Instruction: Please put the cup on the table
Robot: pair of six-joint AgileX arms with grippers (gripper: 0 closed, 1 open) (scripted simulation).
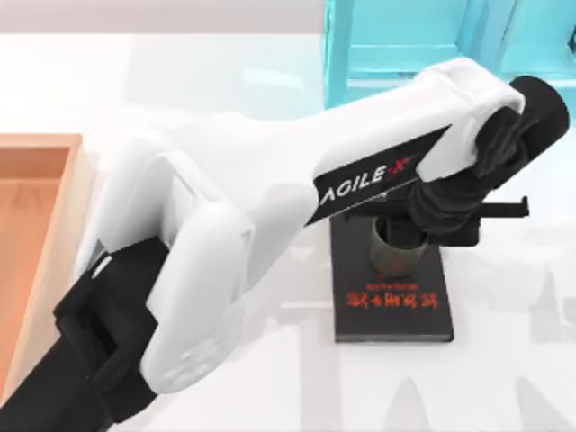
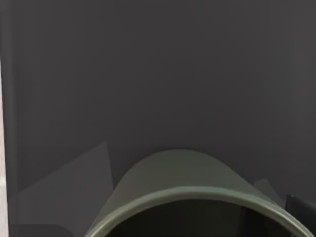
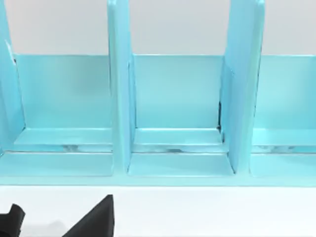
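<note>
The olive-grey cup [image 1: 396, 250] stands upright on a black book [image 1: 394, 317] with red lettering, right of the middle of the white table [image 1: 513, 378]. My left arm reaches across from the lower left, and its gripper [image 1: 430, 214] hangs right over the cup's far rim. The left wrist view has the cup [image 2: 173, 173] very close, its rim and dark inside low in the picture, with the book's dark cover [image 2: 148, 74] behind it. My right gripper [image 3: 58, 222] is parked, open, over the white table in front of a blue rack.
An orange-brown wooden tray [image 1: 36, 207] lies at the table's left edge. A light-blue rack with upright dividers [image 1: 405, 45] [image 3: 173, 98] stands at the back right. Bare tabletop lies in front of and to the right of the book.
</note>
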